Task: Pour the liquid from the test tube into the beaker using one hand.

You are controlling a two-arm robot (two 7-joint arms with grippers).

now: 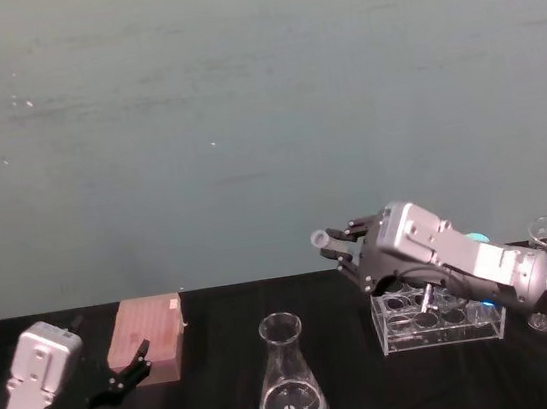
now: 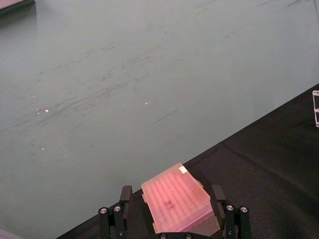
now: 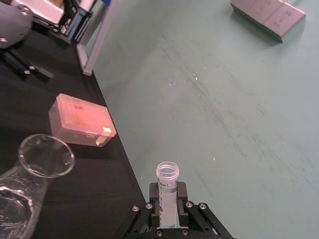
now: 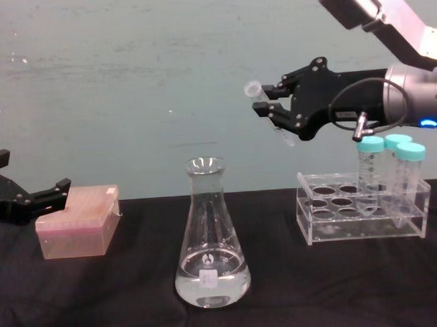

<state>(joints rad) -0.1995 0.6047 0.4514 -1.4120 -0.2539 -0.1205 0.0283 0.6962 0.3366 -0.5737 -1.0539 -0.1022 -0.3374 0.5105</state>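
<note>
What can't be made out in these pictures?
- Whether the test tube is empty: the right gripper covers its lower part, right wrist view.
- Print on the beaker label: too small, chest view.
- Left gripper, parked by the pink box: cut off at chest view's left edge.

Black right gripper (image 4: 265, 101) covers part of the small clear plastic test tube (image 4: 254, 88), so no clue what's inside. White label (image 4: 207, 277) on the tall glass conical flask (image 4: 208, 228) is too tiny to read.

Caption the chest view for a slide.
Right gripper holds the tilted test tube high to the right of the beaker, which contains clear liquid; left gripper rests beside the pink box.
</note>
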